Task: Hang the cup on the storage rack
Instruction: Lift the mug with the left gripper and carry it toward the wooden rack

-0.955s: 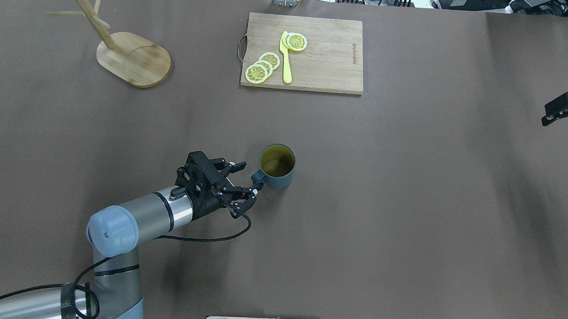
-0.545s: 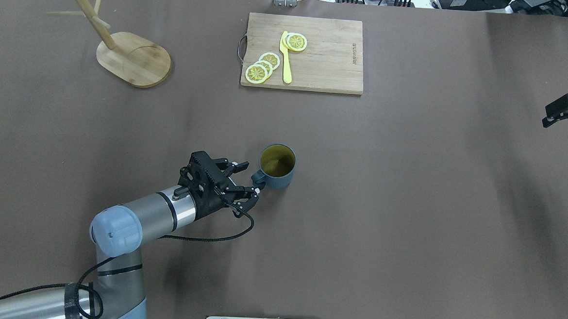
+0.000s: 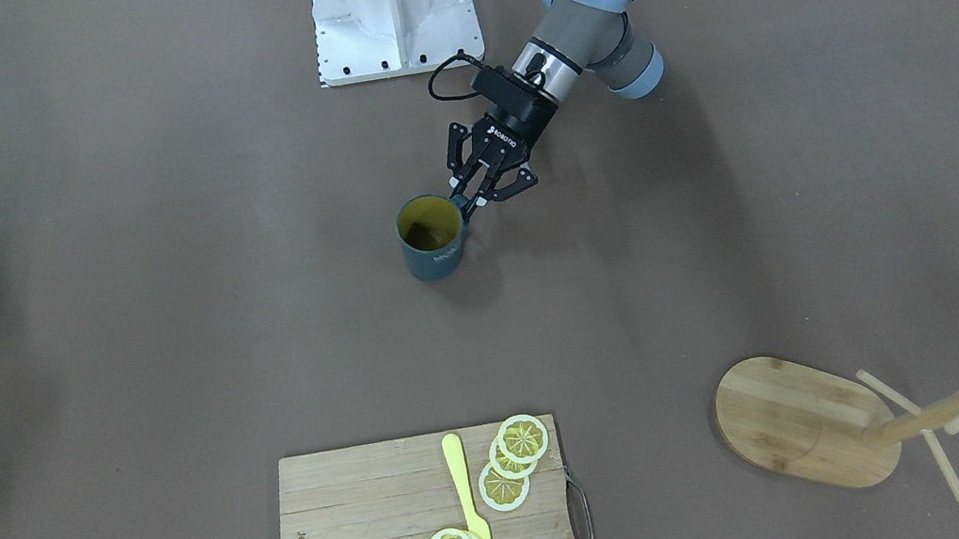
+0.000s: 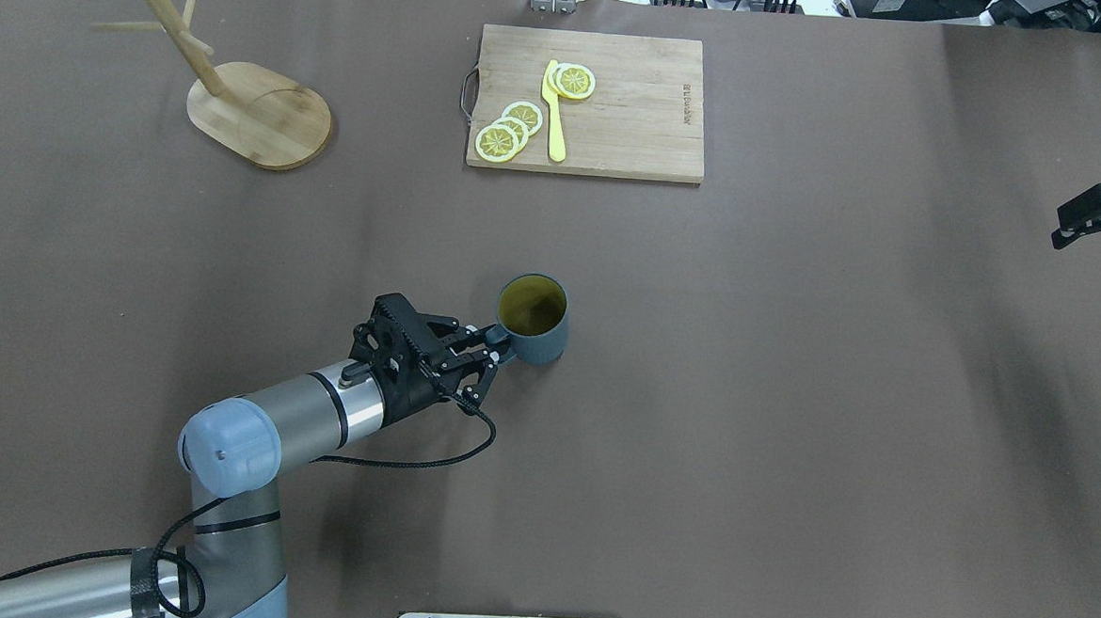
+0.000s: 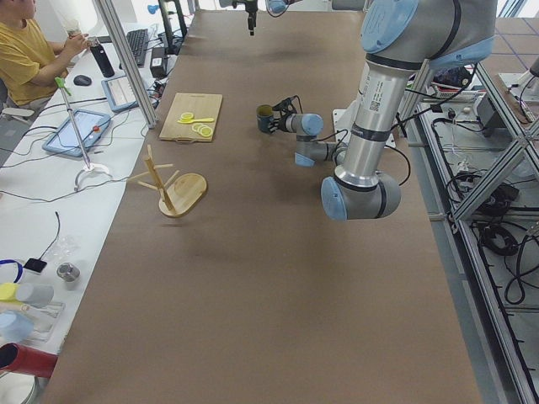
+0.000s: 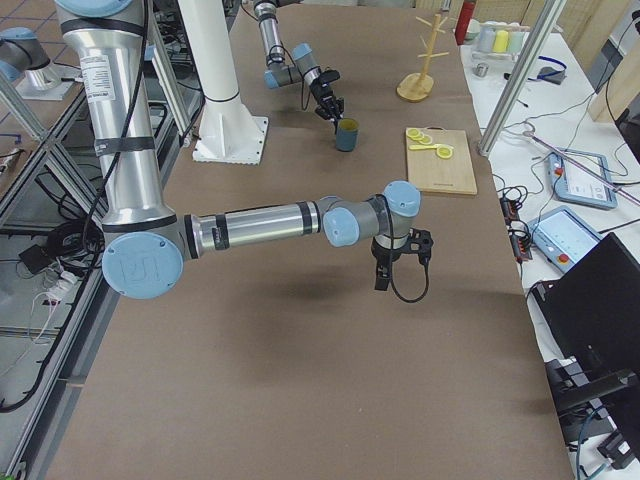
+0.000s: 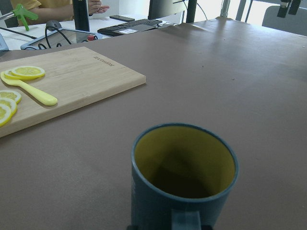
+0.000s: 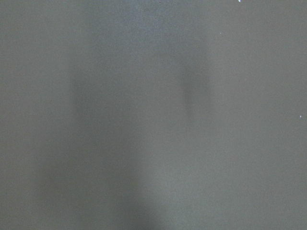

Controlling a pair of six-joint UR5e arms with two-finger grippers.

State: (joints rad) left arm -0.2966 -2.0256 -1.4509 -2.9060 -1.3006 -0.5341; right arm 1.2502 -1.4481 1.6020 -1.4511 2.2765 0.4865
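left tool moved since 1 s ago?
Barely. In the overhead view the left tool has stayed nearly in place, but its jaws have closed on the handle of the cup.

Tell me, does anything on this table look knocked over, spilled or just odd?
Nothing stands out. The cup stands upright and empty, its handle pinched by the left gripper. The storage rack stands straight on its base, and the lemon slices and yellow knife lie tidily on the cutting board.

the rack top is running out of the overhead view; the left gripper is partly covering the cup handle.
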